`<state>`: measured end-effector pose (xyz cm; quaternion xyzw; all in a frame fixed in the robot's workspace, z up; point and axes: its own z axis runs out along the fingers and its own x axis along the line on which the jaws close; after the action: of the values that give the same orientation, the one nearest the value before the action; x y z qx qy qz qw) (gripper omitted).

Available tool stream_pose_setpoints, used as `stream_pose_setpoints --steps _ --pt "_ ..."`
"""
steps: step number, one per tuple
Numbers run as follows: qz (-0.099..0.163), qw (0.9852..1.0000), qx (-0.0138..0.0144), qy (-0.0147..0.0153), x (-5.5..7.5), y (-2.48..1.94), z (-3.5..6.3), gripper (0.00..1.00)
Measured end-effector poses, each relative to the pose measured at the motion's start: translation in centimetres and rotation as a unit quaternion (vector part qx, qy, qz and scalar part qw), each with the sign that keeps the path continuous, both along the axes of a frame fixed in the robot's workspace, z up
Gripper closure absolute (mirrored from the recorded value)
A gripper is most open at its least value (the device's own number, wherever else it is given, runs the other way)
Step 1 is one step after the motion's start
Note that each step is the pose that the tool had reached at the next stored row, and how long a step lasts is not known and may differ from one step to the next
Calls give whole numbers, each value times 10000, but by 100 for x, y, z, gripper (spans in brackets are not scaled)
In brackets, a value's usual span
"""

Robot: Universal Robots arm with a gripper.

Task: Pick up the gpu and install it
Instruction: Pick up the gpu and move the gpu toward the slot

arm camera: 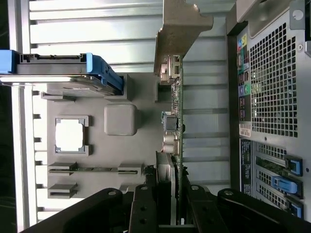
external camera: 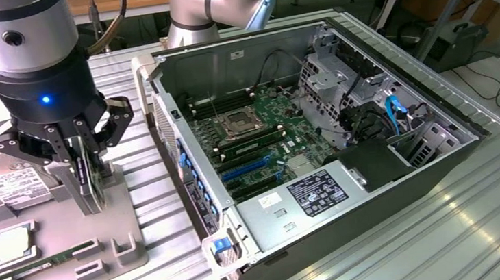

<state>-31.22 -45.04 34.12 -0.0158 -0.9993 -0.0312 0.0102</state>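
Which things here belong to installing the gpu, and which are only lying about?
For the job:
- gpu, on edge in the grey holder
- gripper, shut on it
- open case

Lying about, in the same holder:
- hard drive
- square silver chip
- memory stick
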Motion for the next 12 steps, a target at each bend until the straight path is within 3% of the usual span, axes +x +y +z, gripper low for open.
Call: stream_pose_setpoints --steps 12 --pt "0 10000 0 1 0 0 199 72"
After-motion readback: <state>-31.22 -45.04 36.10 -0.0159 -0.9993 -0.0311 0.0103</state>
